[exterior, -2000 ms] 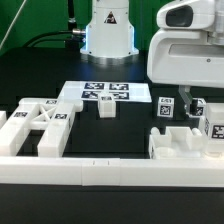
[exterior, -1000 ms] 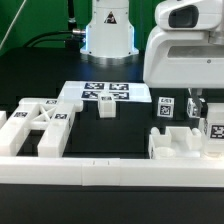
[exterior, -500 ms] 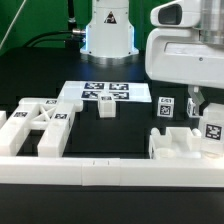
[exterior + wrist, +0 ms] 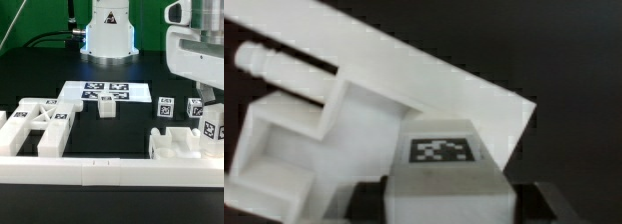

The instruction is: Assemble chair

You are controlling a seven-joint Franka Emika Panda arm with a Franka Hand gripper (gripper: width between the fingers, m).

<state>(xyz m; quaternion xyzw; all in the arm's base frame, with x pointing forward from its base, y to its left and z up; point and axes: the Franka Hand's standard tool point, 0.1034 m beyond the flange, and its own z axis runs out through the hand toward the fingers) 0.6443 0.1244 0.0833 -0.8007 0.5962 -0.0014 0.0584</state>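
Note:
My gripper (image 4: 207,112) is at the exterior view's right, shut on a chunky white chair piece (image 4: 211,126) with a tag on its face. It holds the piece just over another white chair part (image 4: 178,143) by the front rail. In the wrist view the held piece (image 4: 445,165) fills the gap between my dark fingers (image 4: 377,196), my gripper (image 4: 441,198) is closed around it, and the white part with pegs (image 4: 304,110) lies right beneath. A large white frame piece (image 4: 38,125) lies at the left. A small white block (image 4: 107,108) stands in the middle.
The marker board (image 4: 102,92) lies flat behind the block. Another small tagged piece (image 4: 166,106) stands behind the right part. A long low white border rail (image 4: 90,172) runs along the front. The robot base (image 4: 108,30) stands at the back.
The hand has turned in place. The held piece stays at about the same spot over the right part. Nothing else has moved.

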